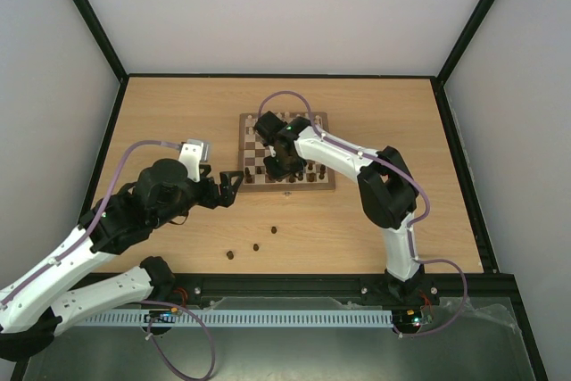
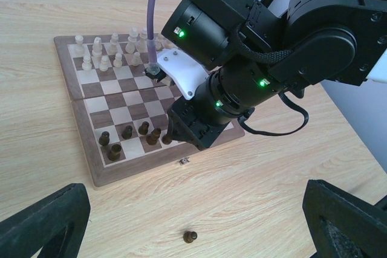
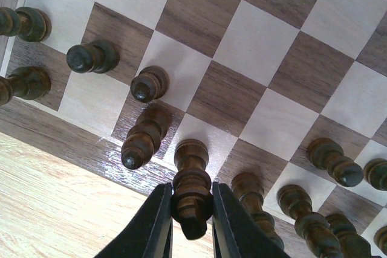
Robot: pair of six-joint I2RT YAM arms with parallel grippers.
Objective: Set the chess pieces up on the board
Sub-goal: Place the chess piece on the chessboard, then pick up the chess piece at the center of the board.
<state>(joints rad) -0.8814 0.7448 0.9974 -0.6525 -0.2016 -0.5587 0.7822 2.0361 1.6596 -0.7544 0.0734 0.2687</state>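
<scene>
- The right claw (image 3: 191, 208) pinches one dark piece (image 3: 191, 176) near its top, with a finger pressed on each side.
- The dark piece points base-down at a light square in the edge row of the board (image 2: 121, 98). The pictures do not show if the base touches the square yet.
- To do this step well, the right claw should hold the piece straight up and set it down in the middle of that square.
- It should then let go slowly and lift straight up. The neighbour pieces (image 3: 144, 137) stand just beside the held one, and a bump could knock them over.
- The left claw (image 1: 232, 187) is spread wide and holds nothing. It hangs over the tabletop (image 1: 401, 131) just beside the board.
- Three loose dark pieces (image 1: 255, 246) lie on the tabletop between the board and the arm bases. They look like the ones left to pick up.
- No box, bowl or tray shows in any view. Only the board carries things.
- On the board, dark pieces stand in the two rows near the arms. The cream pieces (image 2: 112, 49) stand in the rows on the far side. The squares in between are bare.
</scene>
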